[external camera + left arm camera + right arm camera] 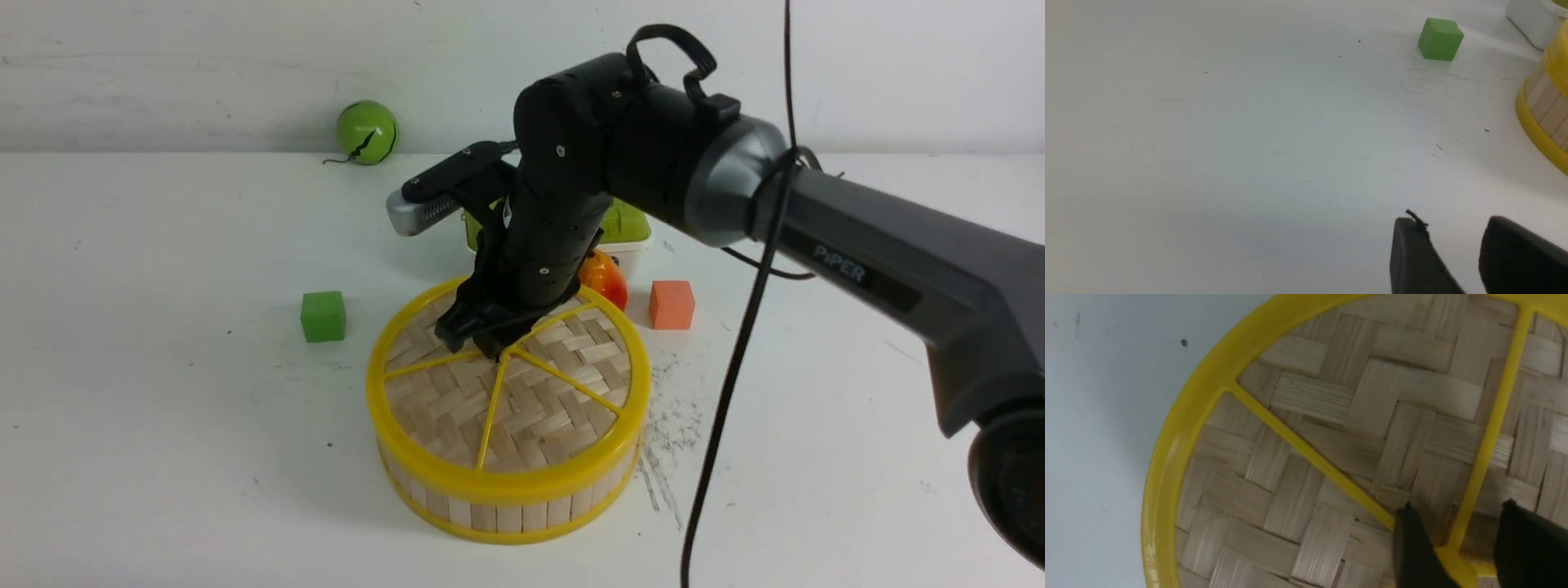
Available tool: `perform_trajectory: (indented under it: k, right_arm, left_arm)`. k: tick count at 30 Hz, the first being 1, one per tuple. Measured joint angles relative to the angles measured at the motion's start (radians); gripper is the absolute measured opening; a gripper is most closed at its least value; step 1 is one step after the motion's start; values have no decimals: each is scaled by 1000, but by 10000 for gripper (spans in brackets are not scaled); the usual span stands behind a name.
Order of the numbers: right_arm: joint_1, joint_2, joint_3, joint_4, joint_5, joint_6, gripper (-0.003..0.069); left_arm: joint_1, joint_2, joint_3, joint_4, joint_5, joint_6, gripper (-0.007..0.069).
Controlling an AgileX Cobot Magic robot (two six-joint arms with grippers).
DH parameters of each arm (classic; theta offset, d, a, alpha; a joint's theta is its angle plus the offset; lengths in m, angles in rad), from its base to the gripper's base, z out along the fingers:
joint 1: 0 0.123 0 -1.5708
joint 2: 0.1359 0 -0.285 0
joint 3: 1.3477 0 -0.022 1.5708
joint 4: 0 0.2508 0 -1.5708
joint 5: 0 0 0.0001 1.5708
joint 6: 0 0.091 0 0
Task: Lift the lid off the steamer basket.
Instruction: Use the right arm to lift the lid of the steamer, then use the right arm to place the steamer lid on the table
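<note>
Claw [1453, 539] of the right arm parted around the knob [1457, 565], lid [563, 384] seated on the steamer basket [510, 518].

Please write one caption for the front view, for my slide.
Right gripper at the centre of the woven lid, which covers the round steamer basket.

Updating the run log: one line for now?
right pincer: at knob | lid: on basket
</note>
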Motion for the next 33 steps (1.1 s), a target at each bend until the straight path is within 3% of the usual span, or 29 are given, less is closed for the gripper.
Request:
perform_trajectory:
  k: [5, 19, 30, 33]
  right_arm:
    - [3, -1, -4, 4, 15, -1, 105]
    - [-8, -236, 0, -35, 153, -57, 107]
    - [-303, -645, 419, -38, 135, -53, 107]
    - [-407, -708, 632, -14, -17, -50, 107]
  left_arm:
    - [0, 0, 0, 0, 0, 0, 239]
    - [0, 0, 0, 0, 0, 0, 239]
    - [0, 0, 0, 0, 0, 0, 239]
    - [0, 0, 0, 0, 0, 0, 239]
